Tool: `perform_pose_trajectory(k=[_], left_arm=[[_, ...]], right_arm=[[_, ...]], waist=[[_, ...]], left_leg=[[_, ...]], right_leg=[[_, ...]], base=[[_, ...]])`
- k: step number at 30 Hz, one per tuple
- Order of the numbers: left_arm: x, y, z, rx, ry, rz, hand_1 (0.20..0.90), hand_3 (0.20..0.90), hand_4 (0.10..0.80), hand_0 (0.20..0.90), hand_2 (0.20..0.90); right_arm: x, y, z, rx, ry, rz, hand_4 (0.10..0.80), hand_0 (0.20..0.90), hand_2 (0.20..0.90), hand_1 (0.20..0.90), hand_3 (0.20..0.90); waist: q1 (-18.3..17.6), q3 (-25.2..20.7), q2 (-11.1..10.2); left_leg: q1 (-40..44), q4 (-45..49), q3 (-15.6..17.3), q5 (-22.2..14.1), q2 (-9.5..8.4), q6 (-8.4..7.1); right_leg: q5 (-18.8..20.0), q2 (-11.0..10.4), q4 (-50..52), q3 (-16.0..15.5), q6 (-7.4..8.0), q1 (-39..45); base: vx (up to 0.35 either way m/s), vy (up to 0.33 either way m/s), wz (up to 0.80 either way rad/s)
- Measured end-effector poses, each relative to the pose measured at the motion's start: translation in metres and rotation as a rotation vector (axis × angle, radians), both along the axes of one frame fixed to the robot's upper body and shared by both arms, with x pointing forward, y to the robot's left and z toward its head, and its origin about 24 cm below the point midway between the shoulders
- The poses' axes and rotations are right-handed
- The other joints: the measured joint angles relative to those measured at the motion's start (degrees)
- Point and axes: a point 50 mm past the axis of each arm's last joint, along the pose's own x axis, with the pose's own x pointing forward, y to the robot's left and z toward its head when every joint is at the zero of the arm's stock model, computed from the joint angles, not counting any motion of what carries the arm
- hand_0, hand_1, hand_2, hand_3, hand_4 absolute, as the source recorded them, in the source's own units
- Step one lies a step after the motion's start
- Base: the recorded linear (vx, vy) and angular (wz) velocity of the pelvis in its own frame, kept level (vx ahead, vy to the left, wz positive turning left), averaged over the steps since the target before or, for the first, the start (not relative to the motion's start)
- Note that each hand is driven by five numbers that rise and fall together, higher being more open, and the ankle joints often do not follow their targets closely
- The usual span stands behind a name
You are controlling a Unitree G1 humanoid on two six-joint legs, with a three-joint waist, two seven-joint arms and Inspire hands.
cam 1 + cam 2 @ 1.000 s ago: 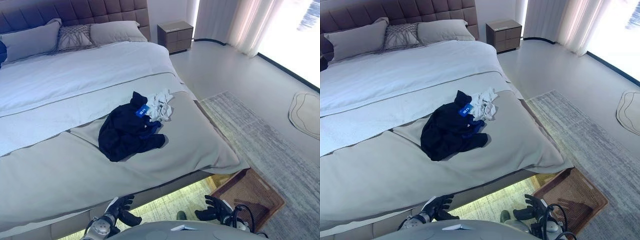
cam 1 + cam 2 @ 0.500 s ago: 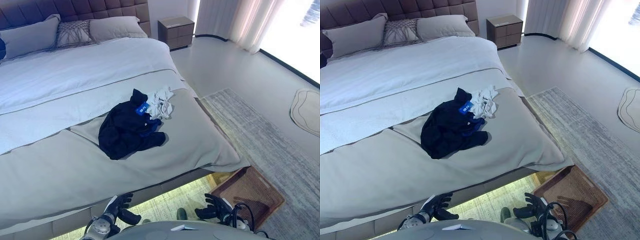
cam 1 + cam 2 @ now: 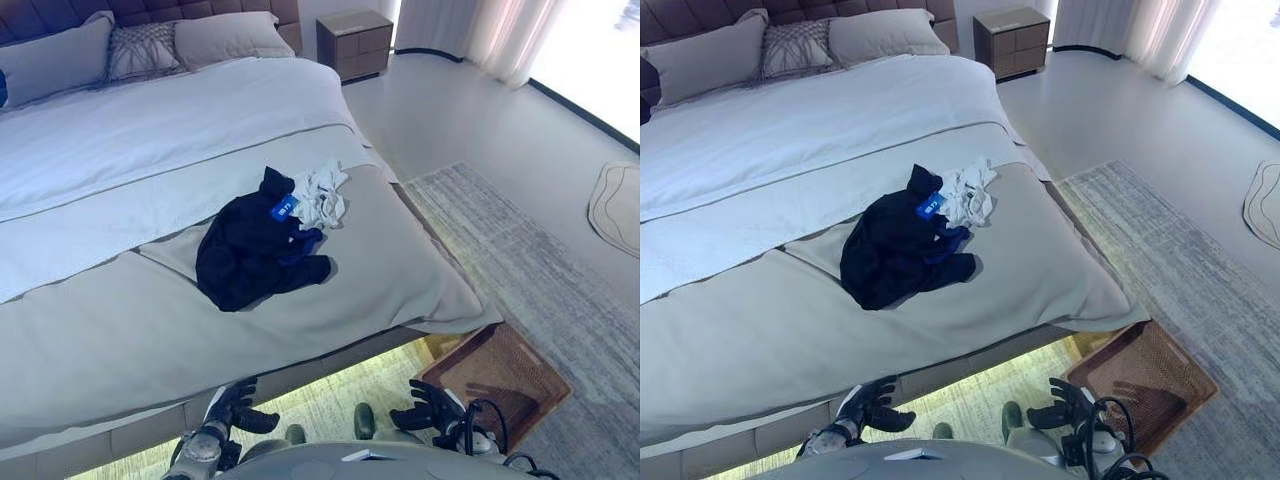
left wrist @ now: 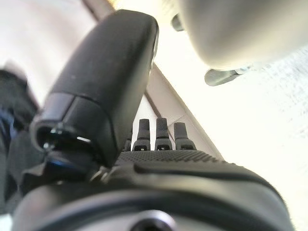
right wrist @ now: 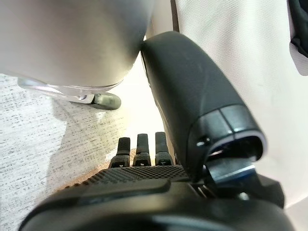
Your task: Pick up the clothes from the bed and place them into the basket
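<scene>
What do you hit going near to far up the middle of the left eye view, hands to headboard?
Left hand → bed edge → dark clothes → white garment → pillows → headboard.

No text, number or sign can be read. The one printed thing is a small blue tag [image 3: 284,208] with white marks, lying on the dark garment [image 3: 255,255] on the bed [image 3: 120,330], well beyond both hands; its marks are too small to make out.
</scene>
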Motion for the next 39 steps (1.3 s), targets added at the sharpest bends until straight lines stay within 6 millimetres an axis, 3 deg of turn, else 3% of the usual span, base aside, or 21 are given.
perform_pose_trajectory(k=[1, 4, 7, 9, 10, 12, 13, 14, 16, 18, 19, 21, 22, 26, 28, 31, 34, 39], left_arm=[[0.009, 0.001, 0.004, -0.005, -0.039, 0.026, 0.9, 0.9, 0.8, 0.9, 0.9], [0.015, -0.005, 0.005, -0.023, -0.071, 0.035, 0.9, 0.9, 0.8, 0.9, 0.9], [0.017, -0.004, 0.006, -0.015, -0.076, 0.051, 0.9, 0.9, 0.8, 0.9, 0.9], [0.014, -0.006, 0.005, -0.015, -0.072, 0.056, 0.9, 0.9, 0.8, 0.9, 0.9], [0.015, -0.008, 0.005, -0.019, -0.073, 0.052, 0.9, 0.9, 0.8, 0.9, 0.9], [0.016, -0.005, 0.006, -0.013, -0.081, 0.047, 0.9, 0.9, 0.8, 0.9, 0.9], [0.016, -0.002, 0.007, -0.007, -0.086, 0.042, 0.9, 0.9, 0.8, 0.9, 0.9], [0.012, 0.001, 0.006, -0.003, -0.074, 0.031, 0.9, 0.9, 0.8, 0.9, 0.9], [0.011, 0.005, 0.007, 0.01, -0.069, 0.011, 0.9, 0.9, 0.8, 0.9, 0.9], [0.021, 0.01, 0.012, 0.03, -0.098, -0.021, 0.9, 0.9, 0.8, 0.9, 0.9], [0.026, 0.012, 0.015, 0.038, -0.11, -0.024, 0.9, 0.9, 0.8, 0.9, 0.9], [0.034, 0.012, 0.02, 0.048, -0.138, -0.017, 0.9, 0.9, 0.8, 0.9, 0.9], [0.035, 0.009, 0.02, 0.037, -0.147, -0.009, 0.9, 0.9, 0.8, 0.9, 0.9], [0.034, 0.002, 0.021, 0.012, -0.17, -0.013, 0.9, 0.9, 0.8, 0.9, 0.9], [0.033, -0.002, 0.021, -0.004, -0.178, -0.034, 0.9, 0.9, 0.8, 0.9, 0.9], [0.038, -0.008, 0.025, -0.025, -0.207, -0.069, 0.9, 0.9, 0.8, 0.9, 0.9], [0.054, -0.013, 0.035, -0.038, -0.265, -0.099, 0.9, 0.9, 0.8, 0.9, 0.9], [0.093, -0.019, 0.066, -0.053, -0.436, -0.197, 0.9, 0.9, 0.8, 0.9, 0.9]], right_arm=[[0.004, 0.0, 0.001, -0.002, -0.006, 0.002, 0.8, 0.9, 0.9, 0.9, 0.9], [0.006, -0.009, 0.003, -0.041, -0.004, -0.011, 0.8, 0.9, 0.9, 0.9, 0.9], [0.01, -0.015, 0.006, -0.076, -0.012, -0.023, 0.8, 0.9, 0.9, 0.9, 0.9], [0.009, -0.02, 0.007, -0.081, -0.011, -0.024, 0.8, 0.9, 0.9, 0.9, 0.9], [0.008, -0.022, 0.007, -0.072, -0.007, -0.032, 0.8, 0.9, 0.9, 0.9, 0.9], [0.008, -0.017, 0.006, -0.043, -0.01, -0.035, 0.8, 0.9, 0.9, 0.9, 0.9], [0.008, -0.012, 0.005, -0.019, -0.029, -0.045, 0.8, 0.9, 0.9, 0.9, 0.9], [0.009, -0.011, 0.006, -0.013, -0.062, -0.05, 0.8, 0.9, 0.9, 0.9, 0.9], [0.018, -0.007, 0.011, -0.013, -0.124, -0.02, 0.8, 0.9, 0.9, 0.9, 0.9], [0.038, 0.001, 0.02, -0.028, -0.214, 0.051, 0.8, 0.9, 0.9, 0.9, 0.9], [0.05, 0.007, 0.026, -0.044, -0.267, 0.09, 0.8, 0.9, 0.9, 0.9, 0.9], [0.068, 0.016, 0.037, -0.077, -0.346, 0.157, 0.8, 0.9, 0.9, 0.9, 0.9], [0.08, 0.019, 0.044, -0.111, -0.387, 0.207, 0.8, 0.9, 0.9, 0.9, 0.9], [0.13, 0.025, 0.088, -0.267, -0.585, 0.385, 0.8, 0.9, 0.9, 0.9, 0.9], [0.164, 0.017, 0.128, -0.417, -0.698, 0.449, 0.8, 0.9, 0.9, 0.9, 0.9], [0.197, 0.004, 0.172, -0.574, -0.772, 0.444, 0.8, 0.9, 0.9, 0.9, 0.9], [0.23, -0.003, 0.223, -0.701, -0.856, 0.416, 0.8, 0.9, 0.9, 0.9, 0.9], [0.26, -0.004, 0.278, -0.784, -0.937, 0.368, 0.8, 0.9, 0.9, 0.9, 0.9]], waist=[[0.57, 1.47, -1.4], [1.36, 2.1, -0.48], [2.44, 2.84, -0.34], [2.21, 2.15, 0.85], [1.97, 1.75, 2.05], [1.92, 2.38, 0.97], [1.47, 2.71, 0.35], [0.86, 2.53, 0.13], [0.85, 2.7, 0.39], [0.89, 2.79, 0.41], [0.97, 2.55, 0.02], [1.91, 2.56, 0.02], [2.82, 2.47, 0.86], [5.02, 2.41, 1.85], [5.75, 2.47, 1.72], [6.21, 2.48, 1.66], [7.35, 2.79, 1.15], [9.99, 5.08, 1.0]], left_leg=[[-3.9, 5.89, 0.7, 0.45, -0.56, -1.32], [-4.73, -2.62, 3.48, -0.22, 0.65, -1.0], [-2.07, -7.35, 3.15, -0.32, 0.21, 0.25], [3.0, -11.49, 2.66, -1.46, 0.6, 2.4], [4.92, -15.16, 1.52, -0.58, 1.3, 3.91], [6.57, -18.14, 1.67, 1.29, 0.76, 5.72], [7.52, -19.37, 1.62, 2.04, 0.48, 6.47], [8.38, -20.21, 1.29, 1.99, 0.39, 6.42], [8.32, -20.45, 0.7, 2.14, 0.17, 5.52], [6.45, -20.41, -0.68, 3.06, -0.11, 6.15], [5.34, -20.39, -1.68, 3.83, -0.33, 5.48], [5.43, -20.23, -3.26, 4.24, -1.27, 4.95], [5.87, -20.16, -3.59, 4.08, -0.92, 4.72], [6.75, -20.04, -5.75, 3.39, 0.11, 3.58], [6.52, -19.7, -6.87, 3.36, 0.53, 3.36], [5.73, -19.59, -8.1, 3.53, 0.63, 2.9], [4.5, -19.1, -9.17, 3.85, 0.53, 2.42], [-0.99, -14.55, -11.23, 3.57, 0.01, 1.9]], right_leg=[[-0.44, -1.3, 0.61, 0.0, -0.66, -0.15], [-1.49, -0.88, 0.69, -0.8, -2.22, -0.06], [-1.51, -0.78, 1.64, -0.43, -2.2, -0.17], [-1.67, 0.45, 1.73, -0.26, -1.9, -0.03], [-1.57, 1.33, 2.11, -0.39, -1.53, -0.08], [-2.19, 0.9, 5.46, -0.43, 0.47, -1.42], [-3.2, 0.32, 10.73, -0.49, 2.85, -3.39], [-4.29, -0.48, 14.82, -0.48, 3.89, -5.24], [-4.84, -1.16, 14.33, -0.27, 4.15, -6.14], [-4.79, -1.54, 12.39, -0.18, 4.22, -7.87], [-4.76, -1.69, 11.7, -0.17, 4.15, -8.21], [-2.37, -2.03, 6.67, -0.2, 3.8, -4.81], [-1.17, -1.98, 4.27, -0.55, 3.85, -2.99], [0.76, -0.74, -1.66, -3.39, 3.34, 1.84], [0.75, -0.21, -1.65, -4.85, 3.34, 2.22], [0.73, 0.05, -1.64, -5.94, 3.33, 2.2], [0.72, 0.05, -1.63, -6.88, 3.33, 1.62], [0.05, -0.44, 1.06, -9.23, 2.98, -1.93]], base=[[0.18, 0.131, 0.12], [0.217, 0.17, 0.17], [0.194, 0.146, -0.17], [0.222, 0.126, -0.2], [0.212, 0.112, -0.06], [0.106, 0.025, 0.01], [0.1, -0.087, 0.09], [0.086, -0.108, 0.09], [-0.03, -0.135, 0.11], [-0.024, -0.165, 0.29], [0.049, -0.13, 0.54], [0.105, -0.094, 0.6], [0.129, -0.07, 0.38], [0.115, -0.04, 0.29], [0.068, -0.017, 0.27], [0.025, 0.009, 0.25], [0.028, 0.013, 0.18], [-0.052, 0.036, 0.24]])
